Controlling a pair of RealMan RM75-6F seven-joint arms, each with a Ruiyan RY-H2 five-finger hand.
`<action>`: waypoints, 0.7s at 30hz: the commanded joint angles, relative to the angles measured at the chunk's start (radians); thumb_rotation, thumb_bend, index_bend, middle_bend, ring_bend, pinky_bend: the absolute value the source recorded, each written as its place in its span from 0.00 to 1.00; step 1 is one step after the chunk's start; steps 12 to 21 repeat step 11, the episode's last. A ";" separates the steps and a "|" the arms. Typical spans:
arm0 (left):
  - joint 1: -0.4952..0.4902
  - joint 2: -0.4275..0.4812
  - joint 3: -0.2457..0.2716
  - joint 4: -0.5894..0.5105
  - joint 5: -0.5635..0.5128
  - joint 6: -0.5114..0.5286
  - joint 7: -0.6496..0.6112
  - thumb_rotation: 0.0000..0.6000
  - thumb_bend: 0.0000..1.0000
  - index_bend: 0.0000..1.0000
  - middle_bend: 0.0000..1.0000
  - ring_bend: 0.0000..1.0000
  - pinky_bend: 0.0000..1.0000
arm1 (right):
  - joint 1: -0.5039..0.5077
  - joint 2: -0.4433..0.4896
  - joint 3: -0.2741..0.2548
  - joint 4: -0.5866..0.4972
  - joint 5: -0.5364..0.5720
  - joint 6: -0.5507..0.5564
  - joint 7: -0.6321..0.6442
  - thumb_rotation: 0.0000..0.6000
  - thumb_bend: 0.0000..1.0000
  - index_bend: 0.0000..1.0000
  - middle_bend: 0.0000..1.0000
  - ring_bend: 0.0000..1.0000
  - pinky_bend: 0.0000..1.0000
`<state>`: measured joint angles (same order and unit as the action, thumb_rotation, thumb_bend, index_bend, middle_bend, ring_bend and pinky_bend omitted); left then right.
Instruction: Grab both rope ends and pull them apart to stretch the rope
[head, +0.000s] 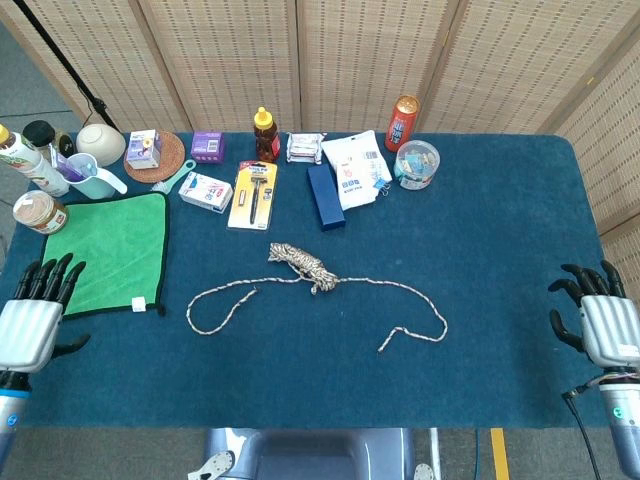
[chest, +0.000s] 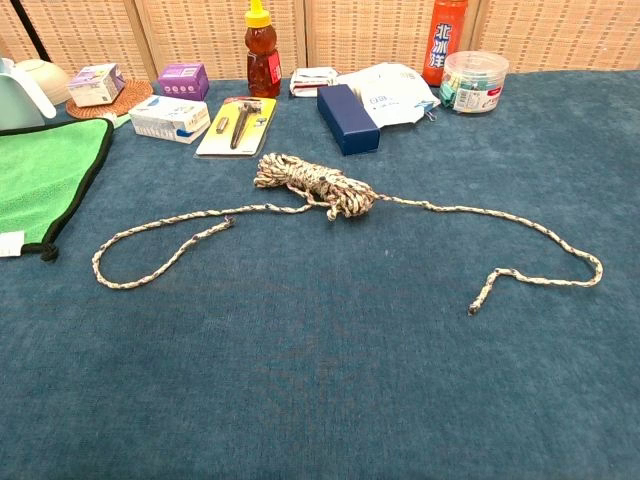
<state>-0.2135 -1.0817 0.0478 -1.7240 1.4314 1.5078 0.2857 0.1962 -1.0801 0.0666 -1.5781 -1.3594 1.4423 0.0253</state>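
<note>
2 hands spread, empty: left hand (head: 28, 325), right hand (head: 607, 325), well apart from rope (head: 305, 265).

The speckled rope (head: 318, 281) is seen lying slack on the blue table (head: 480, 230), a loose bundle coiled at its middle. One tail is curved back in a loop leftward; the other is hooked round to the right.

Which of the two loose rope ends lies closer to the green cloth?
The rope end left of the coiled bundle. That strand loops back toward the green cloth; the other end lies right of the bundle, nearer the table's front edge.
</note>
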 joint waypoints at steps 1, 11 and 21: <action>0.092 0.001 0.057 0.029 0.068 0.097 -0.036 0.91 0.11 0.07 0.00 0.00 0.00 | -0.056 0.006 -0.027 -0.028 -0.004 0.053 -0.011 1.00 0.45 0.39 0.22 0.19 0.01; 0.153 0.011 0.074 0.015 0.109 0.132 -0.066 0.91 0.10 0.07 0.00 0.00 0.00 | -0.126 0.001 -0.042 -0.038 -0.025 0.113 -0.010 1.00 0.45 0.40 0.23 0.20 0.01; 0.153 0.011 0.074 0.015 0.109 0.132 -0.066 0.91 0.10 0.07 0.00 0.00 0.00 | -0.126 0.001 -0.042 -0.038 -0.025 0.113 -0.010 1.00 0.45 0.40 0.23 0.20 0.01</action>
